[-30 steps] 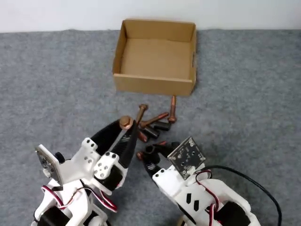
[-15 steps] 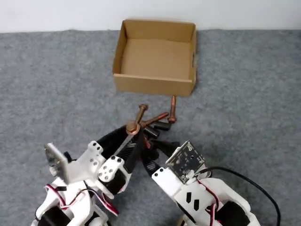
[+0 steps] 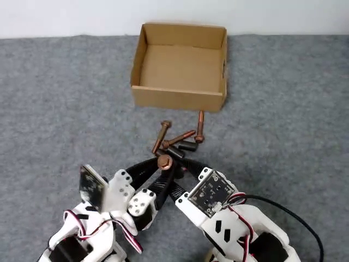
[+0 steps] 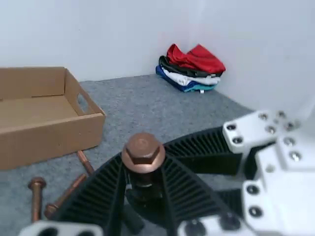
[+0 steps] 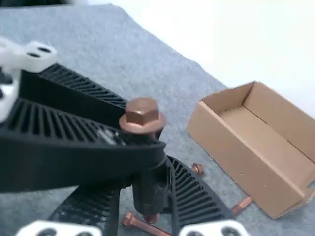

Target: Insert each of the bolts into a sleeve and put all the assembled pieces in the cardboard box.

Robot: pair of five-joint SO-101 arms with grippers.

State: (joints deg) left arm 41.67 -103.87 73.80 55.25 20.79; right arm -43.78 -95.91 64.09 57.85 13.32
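Because the two sets of black ribbed fingers cross right at the work, the held bolt [image 3: 164, 162] shows little more than its copper hex head. Its shank is hidden by the fingers and by the dark sleeve [image 5: 151, 189] under the head. A copper bit shows just below the sleeve in the right wrist view, and whether it is the shank's end or a loose bolt behind cannot be told.

The left pincer [image 4: 142, 196] is clamped on the bolt just beneath the head, holding it upright. The right pincer [image 5: 147, 201] is closed about the sleeve directly below. Both meet above the grey carpet [image 3: 65, 109], near the front of the cardboard box [image 3: 180, 100].

Between the pincers and the box lie loose pieces — three copper bolts [image 3: 161, 136] [image 3: 180, 137] [image 3: 200, 126], the last closest to the box wall, and two black sleeves [image 3: 188, 146] beside them. The box is open-topped, with a plain brown floor.
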